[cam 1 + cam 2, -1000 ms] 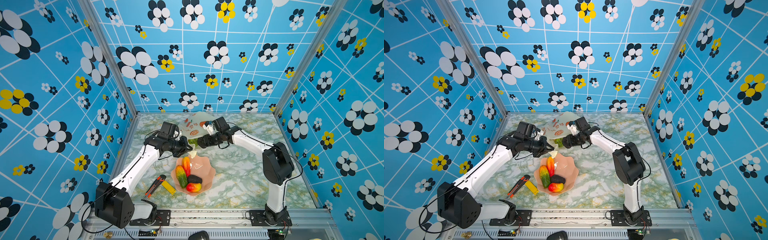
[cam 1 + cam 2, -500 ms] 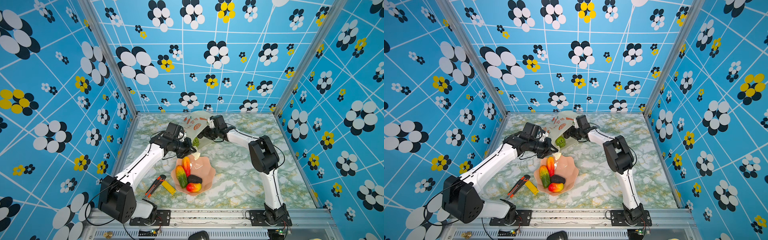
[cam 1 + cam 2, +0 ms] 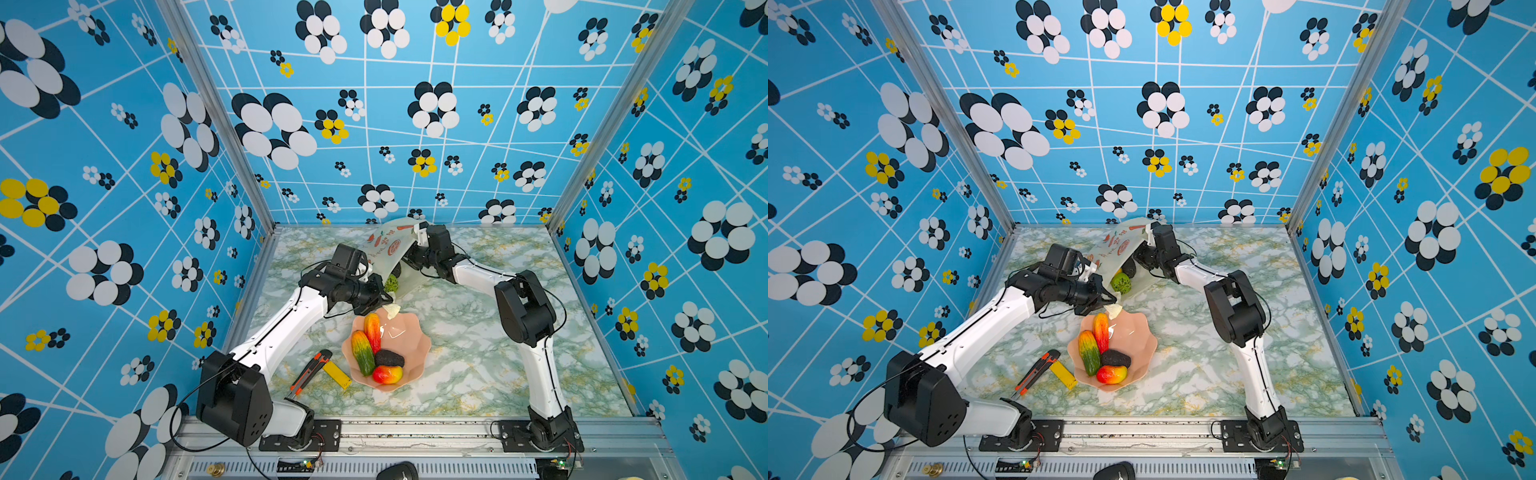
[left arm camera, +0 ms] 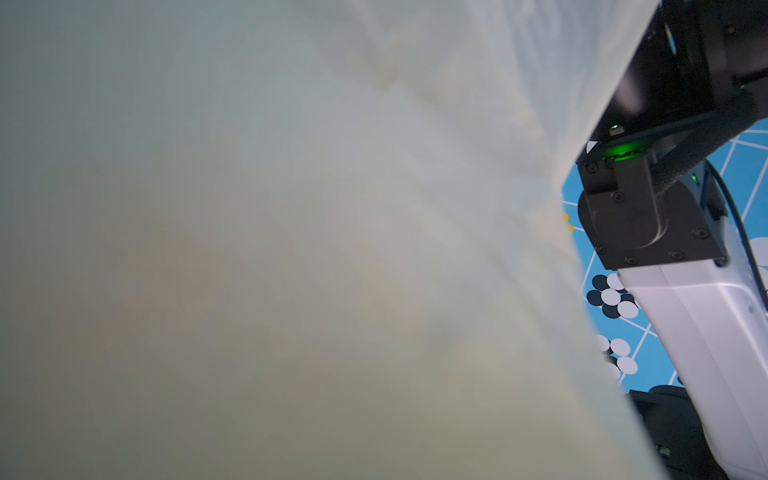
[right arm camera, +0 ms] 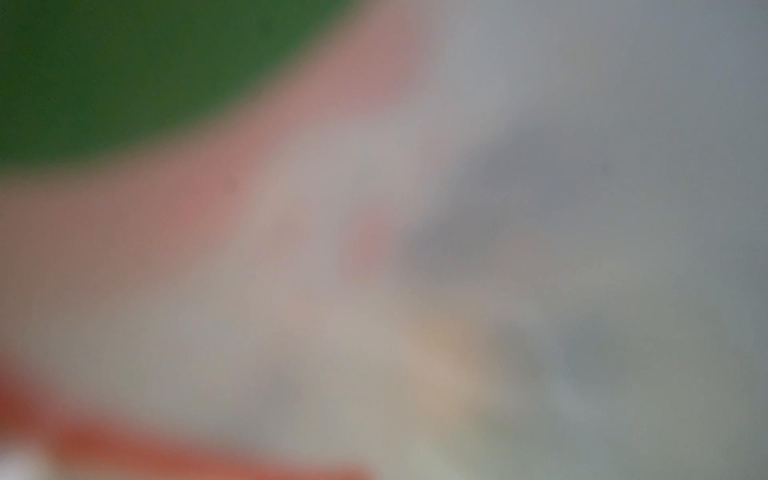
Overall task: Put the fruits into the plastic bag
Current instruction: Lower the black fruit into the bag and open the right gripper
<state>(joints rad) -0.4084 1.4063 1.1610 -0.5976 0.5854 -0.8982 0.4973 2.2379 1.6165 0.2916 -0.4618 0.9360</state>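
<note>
- We see the left gripper (image 3: 384, 298) clamped shut on the plastic bag (image 3: 388, 245) edge.
- The right gripper (image 3: 415, 257) sits at the mouth of the bag; we cannot tell its jaws.
- A green fruit (image 3: 390, 284) lies just beside the left gripper.

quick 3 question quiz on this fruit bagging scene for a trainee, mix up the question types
1. How many toy fruits lie in the pink scalloped bowl?
2. True or false: the utility knife lies inside the bowl.
3. Which fruit shows at the mouth of the plastic bag? A. red-yellow mango B. green round fruit C. orange-red elongated fruit

Key: 1. Four. 2. False; it lies on the table beside the bowl. 3. B.
</note>
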